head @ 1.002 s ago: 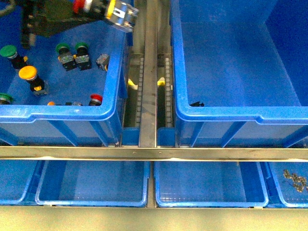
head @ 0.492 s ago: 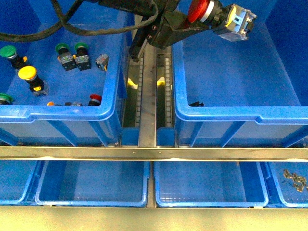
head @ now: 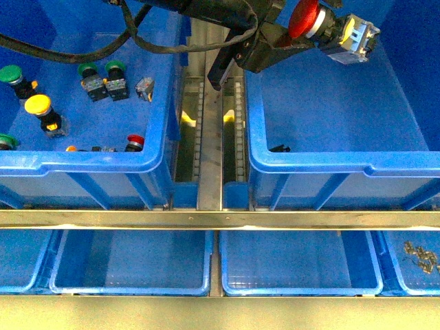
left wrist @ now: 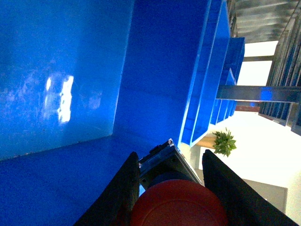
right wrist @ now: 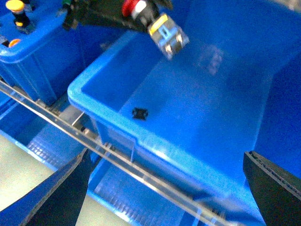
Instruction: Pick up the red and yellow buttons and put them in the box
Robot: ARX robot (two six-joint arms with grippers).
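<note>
My left gripper (head: 302, 24) is shut on the red button (head: 304, 16), whose grey contact block (head: 355, 36) sticks out to the right. It holds the button high over a large deep blue bin (head: 330, 163) that has a black fleck (head: 280, 148) on its floor. Plain-floored trays show in front. The left wrist view shows the red cap (left wrist: 176, 205) between the fingers (left wrist: 120, 193). The yellow button (head: 39, 106) stands in the left bin (head: 89, 161), with another red button (head: 135, 142) by its front wall. My right gripper (right wrist: 164, 197) is open and empty, above the fleck bin's near rim.
Green-capped buttons (head: 88, 70) and a loose contact block (head: 145, 87) lie in the left bin. A roller track (head: 210, 124) runs between the bins. A metal rail (head: 220, 220) crosses in front. Shallow blue trays (head: 130, 265) sit below it; one holds small metal parts (head: 421, 258).
My left arm has swung right with the red button, from above the left bin, across the gap, to over the bin with the fleck.
</note>
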